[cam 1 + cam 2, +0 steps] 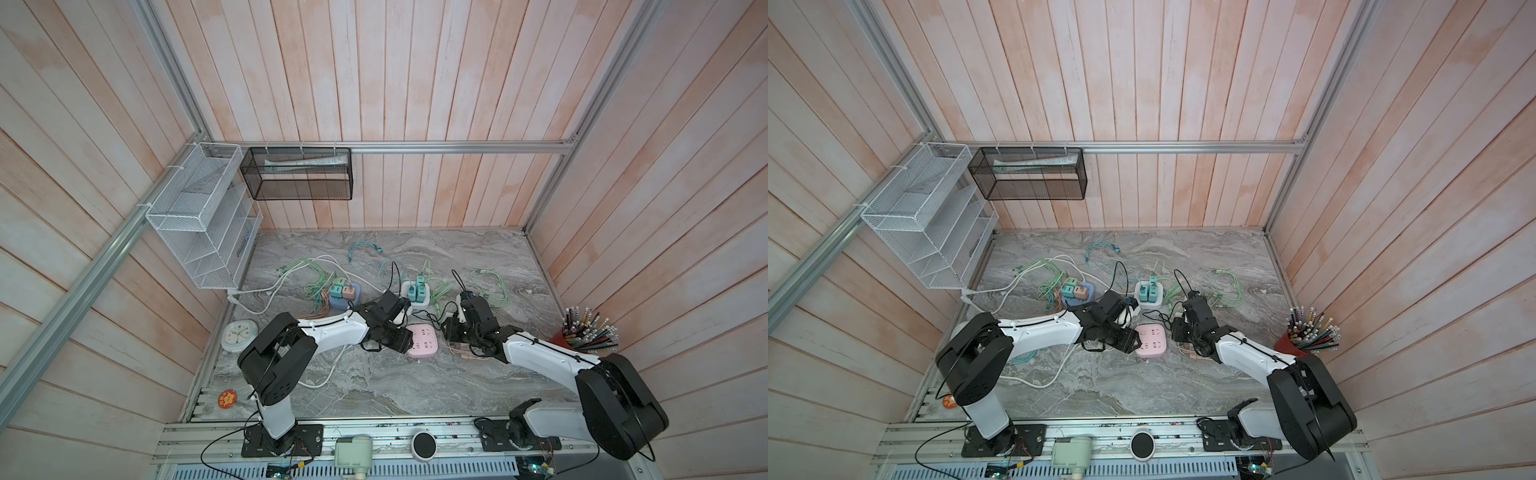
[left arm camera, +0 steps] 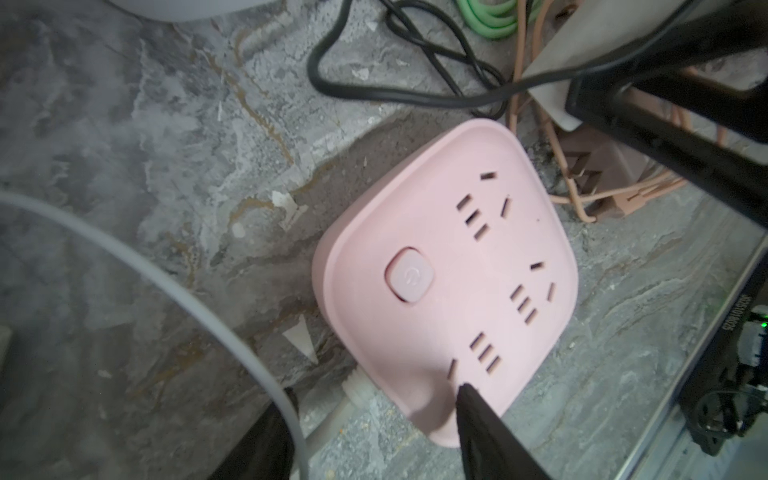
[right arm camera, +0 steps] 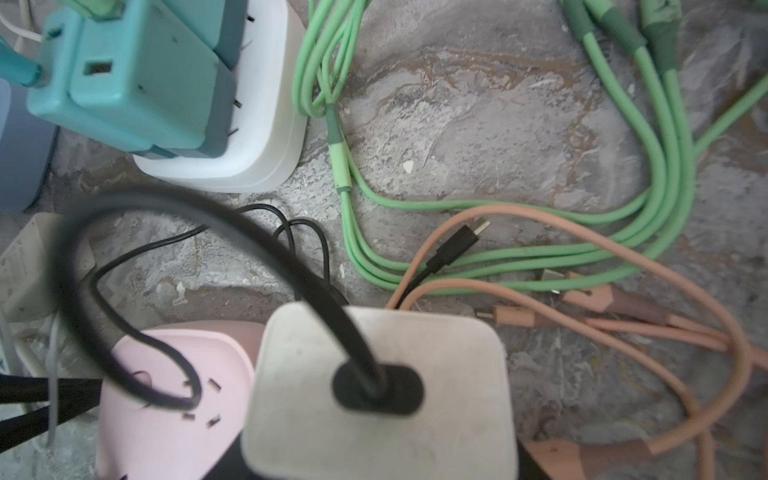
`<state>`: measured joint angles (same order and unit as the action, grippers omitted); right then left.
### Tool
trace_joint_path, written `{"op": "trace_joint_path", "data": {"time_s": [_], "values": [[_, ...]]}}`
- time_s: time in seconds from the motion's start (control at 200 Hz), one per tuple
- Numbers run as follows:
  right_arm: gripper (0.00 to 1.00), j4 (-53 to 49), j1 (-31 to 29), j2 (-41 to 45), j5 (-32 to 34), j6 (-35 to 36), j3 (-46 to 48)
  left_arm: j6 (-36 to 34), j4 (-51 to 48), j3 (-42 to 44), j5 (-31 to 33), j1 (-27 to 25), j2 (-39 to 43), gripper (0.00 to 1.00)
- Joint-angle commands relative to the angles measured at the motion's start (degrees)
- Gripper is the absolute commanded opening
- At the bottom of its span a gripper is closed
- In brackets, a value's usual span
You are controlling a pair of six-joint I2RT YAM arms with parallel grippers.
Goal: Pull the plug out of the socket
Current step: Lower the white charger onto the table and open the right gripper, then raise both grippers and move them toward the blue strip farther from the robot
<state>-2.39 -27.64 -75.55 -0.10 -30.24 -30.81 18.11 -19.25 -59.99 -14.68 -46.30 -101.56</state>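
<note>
Because the right gripper's [image 1: 452, 327] jaws are clamped on the white charger plug [image 3: 457, 365], the plug sits close beside the pink socket [image 2: 436, 249] and not in it. All the holes in the socket look empty, so the pulling seems done. The left gripper [image 1: 408, 341] waits at the socket's edge with its jaws apart, holding nothing. One fingertip [image 2: 478, 411] touches the pink top, most likely to keep the socket down on the tabletop [image 1: 374, 386]. The plug's black cable [image 3: 291, 266] loops over the socket.
</note>
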Motion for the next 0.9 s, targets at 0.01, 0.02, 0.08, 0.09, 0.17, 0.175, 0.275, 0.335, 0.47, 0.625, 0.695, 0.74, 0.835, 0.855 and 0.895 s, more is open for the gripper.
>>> {"op": "trace_joint_path", "data": {"time_s": [0.01, 0.02, 0.08, 0.09, 0.17, 0.175, 0.275, 0.335, 0.47, 0.625, 0.695, 0.74, 0.835, 0.855, 0.895], "values": [[0.48, -2.27, 0.56, 1.42, -0.43, -1.46, -1.74, -1.02, -0.97, -2.13, 1.19, -0.12, 2.09, 0.65], [0.49, -2.33, 0.61, 1.49, -0.36, -1.55, -1.79, -0.98, -0.97, -2.21, 1.22, -0.15, 2.18, 0.66], [0.52, -3.18, 0.57, 2.09, -0.02, -2.17, -1.75, -0.89, -0.88, -2.42, 1.38, -0.15, 2.88, 0.67], [0.53, -3.29, 0.57, 2.21, -0.02, -2.32, -1.74, -0.84, -0.99, -2.42, 1.46, -0.11, 3.04, 0.67], [0.59, -3.87, 0.68, 3.39, 0.28, -3.05, -1.54, -0.80, -1.38, -2.86, 2.38, -0.11, 3.94, 0.68], [0.60, -3.86, 0.67, 3.48, 0.32, -3.11, -1.45, -0.75, -1.35, -2.82, 2.42, -0.11, 4.01, 0.68], [0.71, -4.53, 0.74, 4.72, 0.93, -3.86, -2.04, -0.71, -1.72, -2.63, 3.41, -0.06, 5.27, 0.69], [0.72, -5.53, 0.81, 5.18, 1.26, -3.86, -3.01, -0.62, -1.84, -2.42, 3.85, 0.07, 6.03, 0.70], [0.74, -7.09, 0.78, 6.09, 1.96, -3.77, -4.68, -0.54, -1.85, -2.02, 4.30, 0.62, 7.87, 0.71], [0.74, -6.05, 0.75, 7.16, 2.13, -3.29, -5.58, -0.52, -1.85, -1.71, 5.24, 1.48, 9.55, 0.71], [0.74, -5.12, 0.66, 7.43, 1.66, -2.81, -6.06, -0.27, -1.95, -1.55, 6.47, 1.89, 10.50, 0.72], [0.74, -4.17, 0.68, 7.60, 1.11, -2.40, -6.23, -0.16, -1.80, -1.21, 7.34, 2.24, 11.19, 0.73], [0.73, -1.94, -0.09, 7.69, 0.16, -0.49, -6.70, 0.74, -0.89, 0.15, 8.42, 3.68, 13.01, 0.77], [0.73, -1.37, -0.40, 7.70, 0.03, 0.03, -6.82, 0.98, -0.61, 0.53, 8.44, 4.06, 13.36, 0.77], [0.72, -0.23, -1.25, 7.61, -0.16, 1.03, -7.01, 1.36, 0.02, 1.35, 8.42, 4.89, 14.41, 0.80]]}}
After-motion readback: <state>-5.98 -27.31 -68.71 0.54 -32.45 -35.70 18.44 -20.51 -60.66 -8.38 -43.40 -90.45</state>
